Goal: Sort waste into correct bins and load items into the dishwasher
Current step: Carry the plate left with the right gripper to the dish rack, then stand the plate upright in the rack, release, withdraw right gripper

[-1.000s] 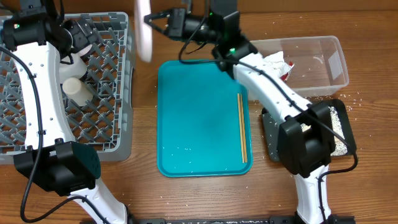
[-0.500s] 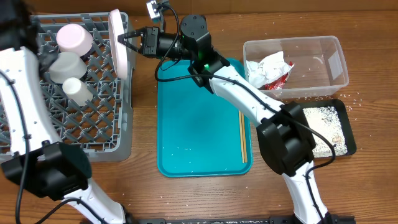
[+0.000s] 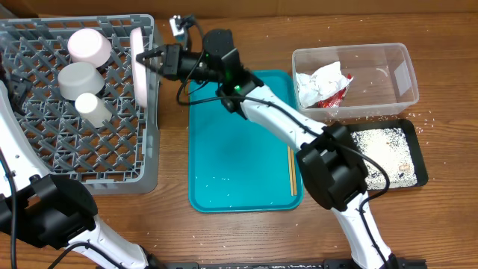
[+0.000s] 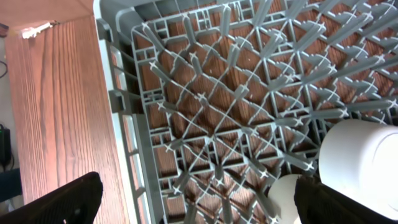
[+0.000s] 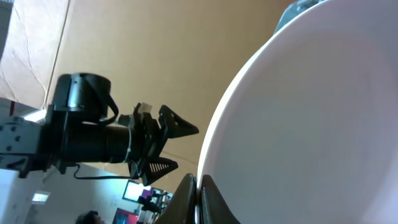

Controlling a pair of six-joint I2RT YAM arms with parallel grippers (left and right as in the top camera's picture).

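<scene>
My right gripper [image 3: 151, 58] is shut on the rim of a pink plate [image 3: 140, 63]. The plate stands on edge over the right side of the grey dishwasher rack [image 3: 142, 161]. In the right wrist view the plate [image 5: 311, 112] fills the right half of the frame, its edge pinched in my right gripper [image 5: 199, 199]. A bowl [image 3: 89, 46], a pale grey bowl [image 3: 81, 78] and a small cup [image 3: 91, 109] sit upside down in the rack. My left gripper [image 4: 199, 211] hangs open over the rack's lattice [image 4: 217, 106], holding nothing. The clear tub [image 3: 396, 75] holds a napkin [image 3: 321, 78] and red wrapper [image 3: 336, 93].
A teal tray [image 3: 239, 142] lies in the middle with chopsticks [image 3: 291, 172] along its right side. A black tray [image 3: 415, 168] with white crumbs sits at the right, below the tub. Loose crumbs dot the wood around it. The left arm [image 3: 9, 131] runs along the left edge.
My right gripper has carried the plate left and down to the rack's right side. The left arm has swung toward the left edge.
</scene>
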